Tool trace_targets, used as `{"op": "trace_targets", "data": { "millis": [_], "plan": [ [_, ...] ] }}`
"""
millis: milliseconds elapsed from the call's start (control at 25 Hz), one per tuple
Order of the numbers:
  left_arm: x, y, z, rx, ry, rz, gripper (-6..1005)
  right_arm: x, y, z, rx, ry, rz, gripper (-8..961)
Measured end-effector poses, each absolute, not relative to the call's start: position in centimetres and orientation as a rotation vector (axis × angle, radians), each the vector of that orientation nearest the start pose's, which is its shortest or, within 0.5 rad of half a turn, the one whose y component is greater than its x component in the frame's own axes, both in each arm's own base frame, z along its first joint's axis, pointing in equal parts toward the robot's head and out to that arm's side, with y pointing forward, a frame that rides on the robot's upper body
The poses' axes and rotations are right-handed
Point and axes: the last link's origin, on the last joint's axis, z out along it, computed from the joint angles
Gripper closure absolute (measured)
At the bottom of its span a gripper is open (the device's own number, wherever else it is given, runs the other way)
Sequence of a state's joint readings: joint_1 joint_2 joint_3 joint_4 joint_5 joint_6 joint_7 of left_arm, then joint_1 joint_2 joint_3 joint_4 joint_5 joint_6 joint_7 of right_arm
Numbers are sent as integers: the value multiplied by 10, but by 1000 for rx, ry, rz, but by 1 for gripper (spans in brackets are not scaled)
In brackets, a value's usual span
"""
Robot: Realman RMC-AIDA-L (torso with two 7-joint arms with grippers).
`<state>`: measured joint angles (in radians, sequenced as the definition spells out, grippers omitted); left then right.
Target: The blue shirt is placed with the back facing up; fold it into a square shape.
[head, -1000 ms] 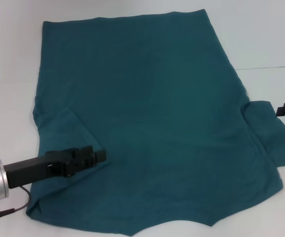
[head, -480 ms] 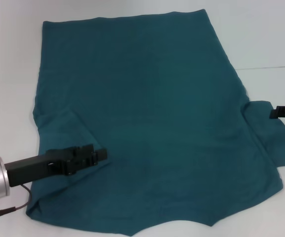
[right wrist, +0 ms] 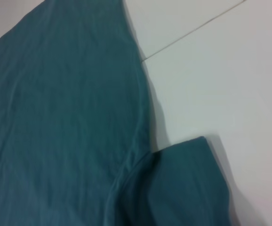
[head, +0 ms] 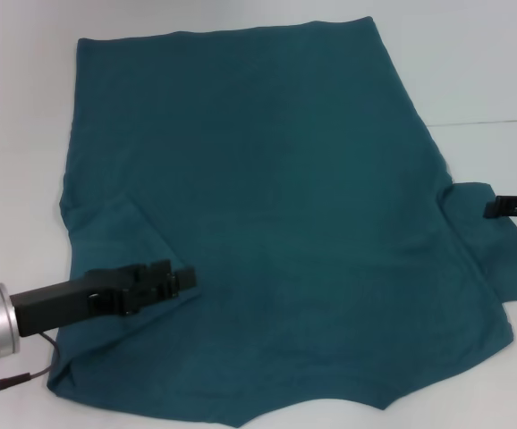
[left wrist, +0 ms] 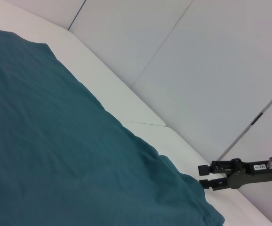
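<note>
The blue shirt (head: 267,206) lies spread flat on the white table (head: 482,71), plain back up, hem toward the far edge and neckline toward the robot, filling most of the head view. Its left sleeve is folded in over the body, making a slanted flap near the left gripper (head: 182,280). That gripper reaches in low from the left edge of the head view, tips raised well above the folded sleeve; whether its jaws are parted or closed can't be told — the black fingers merge in the head view and its own wrist view shows none of them. The right sleeve (head: 491,237) is still spread out flat to the side, past the shirt's body edge. The right gripper (head: 495,208) comes in from the right edge, tips just over the far corner of that sleeve; in the left wrist view it (left wrist: 204,175) shows two fingers with a wide gap between them, nothing held — wide open, right at the cloth's edge. The right wrist view shows the sleeve corner (right wrist: 192,183) and the shirt's side edge on bare table.
</note>
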<state>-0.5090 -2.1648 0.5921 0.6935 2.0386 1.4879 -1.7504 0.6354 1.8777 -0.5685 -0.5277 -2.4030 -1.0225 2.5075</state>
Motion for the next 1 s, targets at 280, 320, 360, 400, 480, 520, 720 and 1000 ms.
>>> {"op": "trace_targets", "data": {
  "millis": [280,320,360,400,480,520,720,1000],
  "plan": [
    [-264,328,-20,-2501,-1223,-836,399,357,398,79,-1702,1782,376,111],
    [-264,328,-20,-2501,-1223,-836,398,357,398,77,-1704,1783,375,112],
    [-264,328,-20,-2501,-1223,-836,398,357,398,75,-1706,1784,374,113],
    [-264,328,-20,-2500,-1223,-836,398,356,399,74,-1708,1785,373,113],
    [-264,328,-20,-2500,-1223,-837,398,355,400,72,-1711,1786,369,115],
    [-264,328,-20,-2499,-1223,-838,398,355,400,71,-1712,1787,368,116],
    [-264,328,-20,-2498,-1223,-839,398,352,401,70,-1724,1788,393,120],
    [-264,328,-20,-2498,-1223,-839,401,349,400,71,-1741,1787,439,125]
  ]
}}
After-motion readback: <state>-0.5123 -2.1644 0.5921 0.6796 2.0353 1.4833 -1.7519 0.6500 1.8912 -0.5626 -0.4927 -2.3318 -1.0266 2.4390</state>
